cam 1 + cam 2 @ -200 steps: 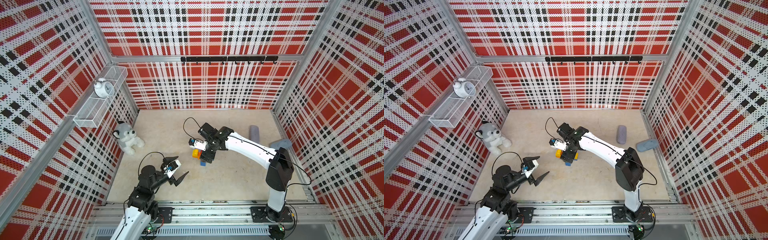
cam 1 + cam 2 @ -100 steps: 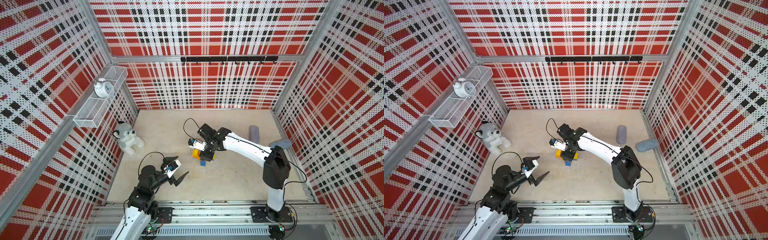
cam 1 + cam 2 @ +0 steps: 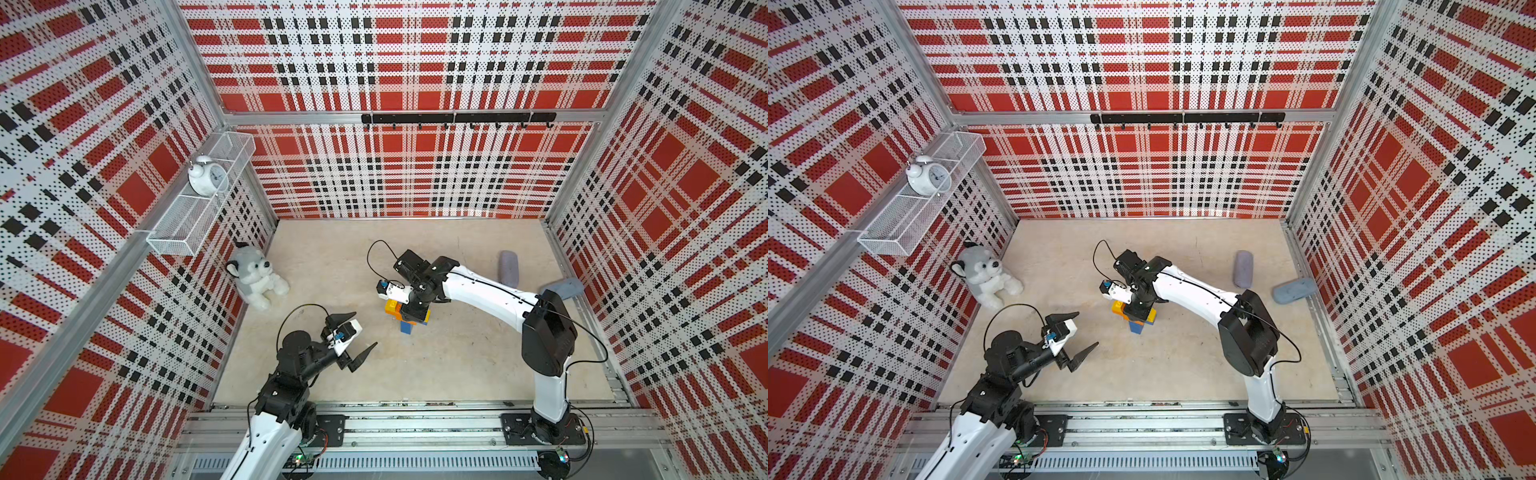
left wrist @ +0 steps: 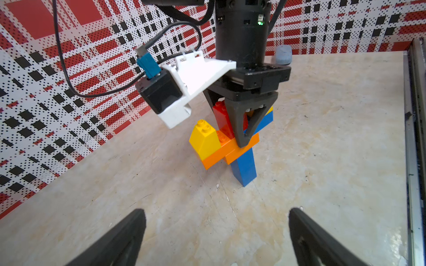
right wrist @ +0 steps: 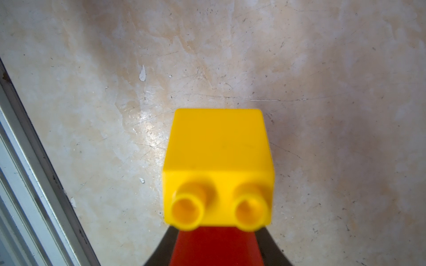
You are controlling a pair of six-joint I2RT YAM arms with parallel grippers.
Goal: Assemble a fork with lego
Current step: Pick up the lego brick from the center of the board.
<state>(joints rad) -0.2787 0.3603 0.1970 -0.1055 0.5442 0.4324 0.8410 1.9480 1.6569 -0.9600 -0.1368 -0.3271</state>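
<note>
The fork (image 3: 409,318) (image 3: 1136,319) sits mid-table, its blue handle (image 4: 244,168) pointing toward the front rail under an orange-blue crossbar (image 4: 230,149). A yellow prong (image 4: 204,138) (image 5: 219,161) and a red prong (image 4: 220,117) (image 5: 216,246) show; anything behind the fingers is hidden. My right gripper (image 3: 415,309) (image 4: 242,138) (image 5: 216,230) comes down from above and is shut on the red prong. My left gripper (image 3: 365,329) (image 3: 1087,328) (image 4: 216,211) hovers open and holds nothing, to the front left of the fork.
A plush husky (image 3: 255,276) sits against the left wall. Two grey objects (image 3: 509,268) (image 3: 565,286) lie at the back right. A wire shelf with a clock (image 3: 205,178) hangs on the left wall. A metal rail (image 3: 415,424) runs along the front.
My right gripper has closed onto the red prong of the fork, and its arm has shifted slightly. The left arm has not moved.
</note>
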